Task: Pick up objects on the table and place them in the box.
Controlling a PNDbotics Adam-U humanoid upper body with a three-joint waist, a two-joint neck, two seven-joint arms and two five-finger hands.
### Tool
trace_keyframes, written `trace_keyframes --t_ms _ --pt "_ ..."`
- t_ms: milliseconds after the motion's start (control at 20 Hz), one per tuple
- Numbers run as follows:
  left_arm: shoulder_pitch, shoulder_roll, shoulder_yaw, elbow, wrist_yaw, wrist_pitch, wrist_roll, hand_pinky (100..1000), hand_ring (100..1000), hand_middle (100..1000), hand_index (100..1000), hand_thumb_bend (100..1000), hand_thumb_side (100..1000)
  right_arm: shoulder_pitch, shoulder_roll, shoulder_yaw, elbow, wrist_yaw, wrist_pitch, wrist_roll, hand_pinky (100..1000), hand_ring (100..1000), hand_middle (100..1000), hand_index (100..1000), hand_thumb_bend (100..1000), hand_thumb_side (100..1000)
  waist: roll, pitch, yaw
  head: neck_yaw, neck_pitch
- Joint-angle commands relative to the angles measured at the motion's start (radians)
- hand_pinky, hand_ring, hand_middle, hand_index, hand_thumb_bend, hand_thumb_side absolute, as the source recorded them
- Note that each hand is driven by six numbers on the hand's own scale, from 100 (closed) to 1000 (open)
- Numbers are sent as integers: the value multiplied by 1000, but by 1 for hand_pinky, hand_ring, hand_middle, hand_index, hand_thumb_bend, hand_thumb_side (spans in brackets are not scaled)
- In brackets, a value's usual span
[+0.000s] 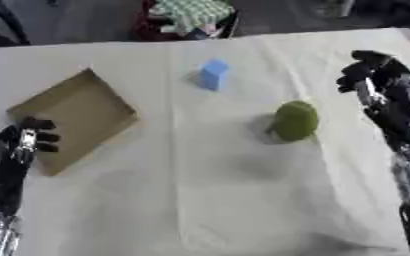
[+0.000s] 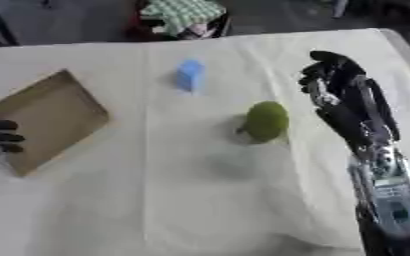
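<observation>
Currently a green pear-like fruit (image 1: 294, 120) is seen right of the table's (image 1: 226, 200) centre, judged smooth, rigid, light, best wrapped around its belly by the right hand (image 2: 331, 80), curled and empty near the right edge; left hand (image 1: 32, 136) curled at the cardboard box (image 1: 73, 112).

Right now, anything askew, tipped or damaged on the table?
Only the box: it sits turned at an angle to the table edge, one corner pointing away from the robot, and it is empty. The blue block and green object rest apart on the cloth. No spill or damage shows.
</observation>
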Motion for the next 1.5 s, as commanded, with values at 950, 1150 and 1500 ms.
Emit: trace_keyframes --t_ms 950,1150,1500 --pt "-6 15 -2 -14 -2 1 -3 571 607 612 655 100 771 -38 -222 47 90 94 -62 159 673 721 716 870 100 416 -10 -14 16 -8 -1" --pt "-5 17 -3 -14 -2 1 -4 571 608 612 655 100 771 -52 -283 75 135 132 -92 230 696 754 757 905 228 384 -12 -15 18 -9 1" --pt "-6 18 -5 -13 -2 1 -7 571 609 612 655 100 771 -90 -345 113 211 192 -117 283 703 764 771 928 303 370 -12 -16 22 -12 2"
